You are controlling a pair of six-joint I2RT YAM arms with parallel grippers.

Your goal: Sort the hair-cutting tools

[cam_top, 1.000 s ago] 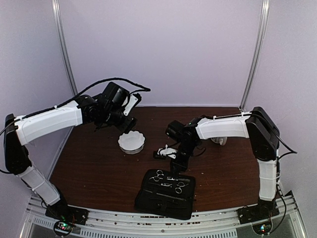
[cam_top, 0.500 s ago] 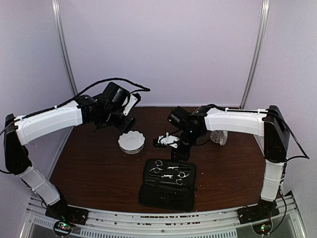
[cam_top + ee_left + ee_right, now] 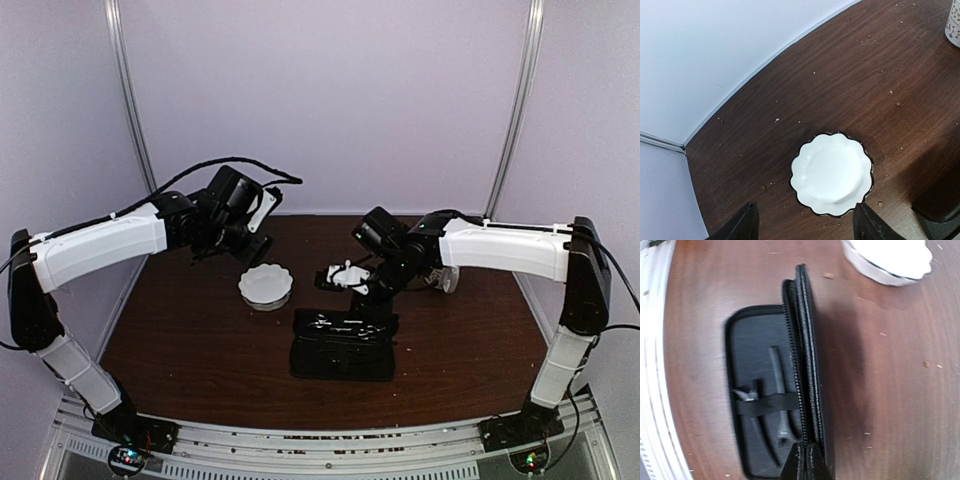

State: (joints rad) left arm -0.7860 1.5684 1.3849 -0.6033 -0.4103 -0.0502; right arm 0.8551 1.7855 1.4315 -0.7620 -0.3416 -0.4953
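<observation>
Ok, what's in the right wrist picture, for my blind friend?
The right gripper holds a black zip case half shut, its lid on edge beside the open half, where dark tools sit under a strap. A white scalloped bowl shows top right.

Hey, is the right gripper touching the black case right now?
Touching. The right wrist view shows the right gripper pinched shut on the zippered edge of the raised flap of the black case.

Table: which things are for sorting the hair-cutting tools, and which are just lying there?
For the job: slim silver metal scissors; thin dark pointed hair clips; flat black fabric case holding them.
Lying about: white scalloped bowl; patterned white cup.
</observation>
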